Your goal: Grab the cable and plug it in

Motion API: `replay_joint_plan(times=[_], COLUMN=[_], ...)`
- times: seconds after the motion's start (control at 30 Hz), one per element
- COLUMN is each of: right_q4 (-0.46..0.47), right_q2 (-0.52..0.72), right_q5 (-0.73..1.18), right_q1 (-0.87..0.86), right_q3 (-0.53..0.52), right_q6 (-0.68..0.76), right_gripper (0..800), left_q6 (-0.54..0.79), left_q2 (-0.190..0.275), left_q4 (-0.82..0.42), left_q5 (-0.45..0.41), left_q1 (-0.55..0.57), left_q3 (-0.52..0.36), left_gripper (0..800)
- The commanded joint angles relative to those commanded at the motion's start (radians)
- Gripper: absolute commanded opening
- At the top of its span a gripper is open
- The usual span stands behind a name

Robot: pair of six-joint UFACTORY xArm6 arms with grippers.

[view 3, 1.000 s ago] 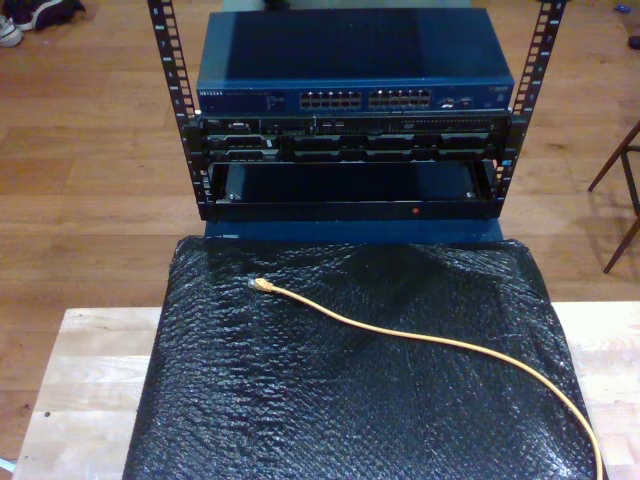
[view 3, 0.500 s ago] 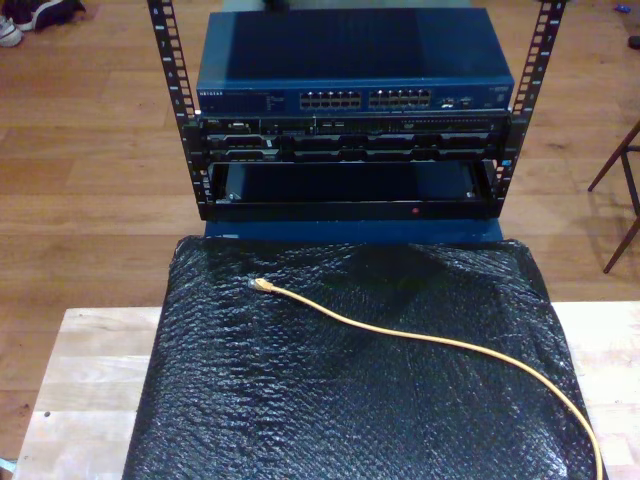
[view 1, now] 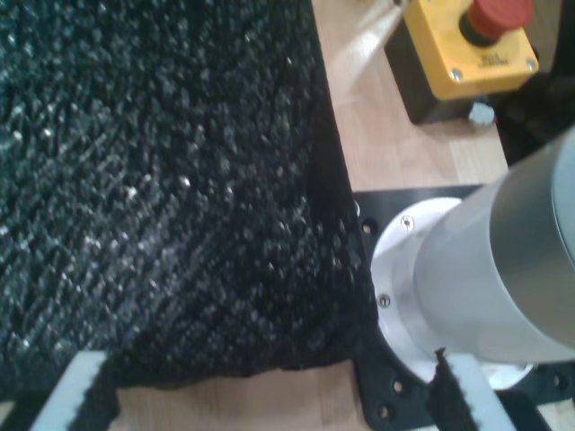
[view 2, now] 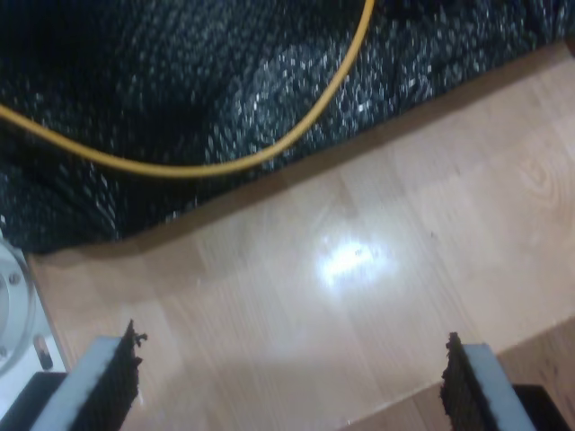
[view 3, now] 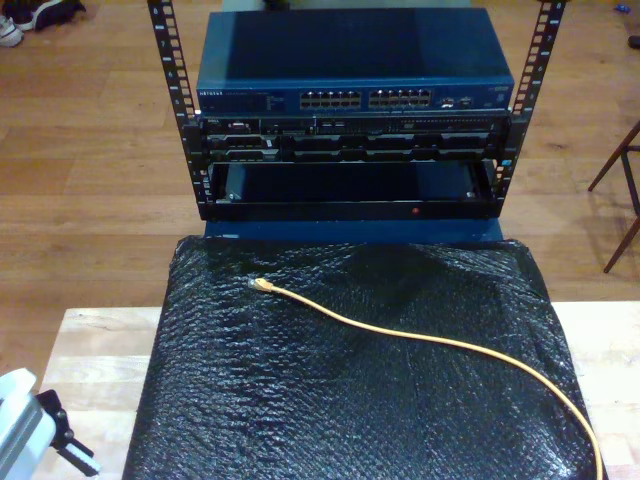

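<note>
While my first gripper (view 1: 269, 400) hangs with its jaws spread wide and nothing between them, it's looking down at the corner of the black bubble-wrap mat (view 1: 162, 197), right by a silver arm base (view 1: 485, 269) and a yellow e-stop box (view 1: 463, 49). My second gripper (view 2: 292, 382) is just as wide and just as empty, sitting over bare wooden table (view 2: 359, 260) near the mat's edge, with a loop of the cable (view 2: 198, 168) lying on the mat just beyond.

In the exterior view the cable (view 3: 420, 337) starts at its plug (view 3: 260, 285) on the far left part of the mat and snakes to the near right corner. The blue network switch (view 3: 355, 65) sits in the rack (view 3: 350, 160) past the mat's far edge.

Honestly, what worries me: that plug is tiny and lies flat on squishy wrap, so the fingers could snag plastic instead. Grab too far down the cord and the plug will droop and miss the port.
</note>
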State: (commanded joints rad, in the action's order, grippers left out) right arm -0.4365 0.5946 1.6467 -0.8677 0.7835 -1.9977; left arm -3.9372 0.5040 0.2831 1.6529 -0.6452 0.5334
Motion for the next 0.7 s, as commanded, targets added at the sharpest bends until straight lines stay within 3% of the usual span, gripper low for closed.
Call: replay_joint_plan(times=[0.7], right_q4=[-0.014], right_q2=[0.011], right_q5=[-0.002], right_q1=[0.233], right_q3=[-0.006], right_q6=[0.186], right_gripper=[797], left_q6=[-0.032], left_q2=[-0.020], left_q4=[0.083], left_q5=[0.006], left_q1=[0.006], left_q3=[0.020], left_gripper=[800])
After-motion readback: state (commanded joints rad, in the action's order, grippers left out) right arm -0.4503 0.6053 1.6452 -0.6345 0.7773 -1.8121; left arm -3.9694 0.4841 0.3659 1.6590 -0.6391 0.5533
